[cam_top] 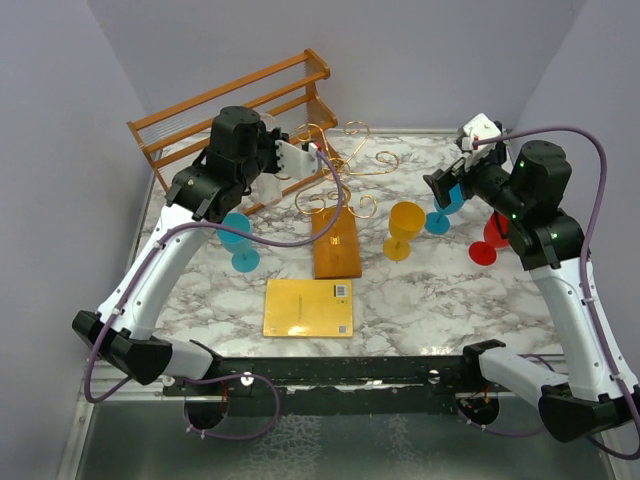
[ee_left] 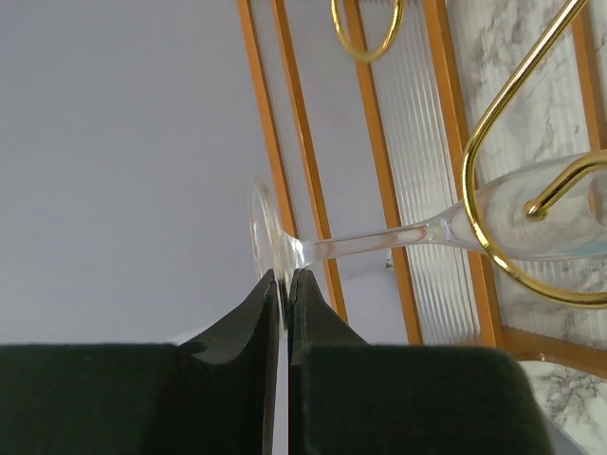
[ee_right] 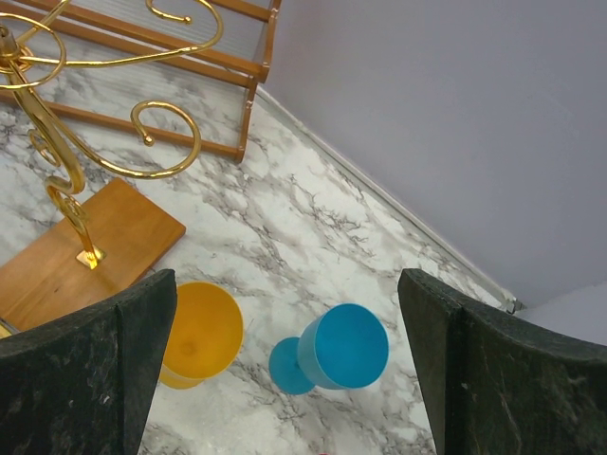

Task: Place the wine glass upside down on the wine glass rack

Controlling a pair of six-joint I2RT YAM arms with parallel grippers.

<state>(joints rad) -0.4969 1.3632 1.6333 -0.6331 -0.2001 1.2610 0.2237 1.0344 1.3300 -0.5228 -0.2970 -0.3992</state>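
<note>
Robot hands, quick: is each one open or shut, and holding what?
Left hand: shut on the wine glass, pinching its foot.
Right hand: open, holding nothing.

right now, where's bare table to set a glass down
Bare marble lies right of the yellow board, on the near side of the yellow goblet and red glass. Crowded: around the gold wire rack and slatted shelf.

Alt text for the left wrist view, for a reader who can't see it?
The left fingers pinch the foot of a clear wine glass, its stem lying sideways and its bowl at a loop of the gold wine glass rack. A slatted wooden shelf and a plain wall lie behind.
</note>
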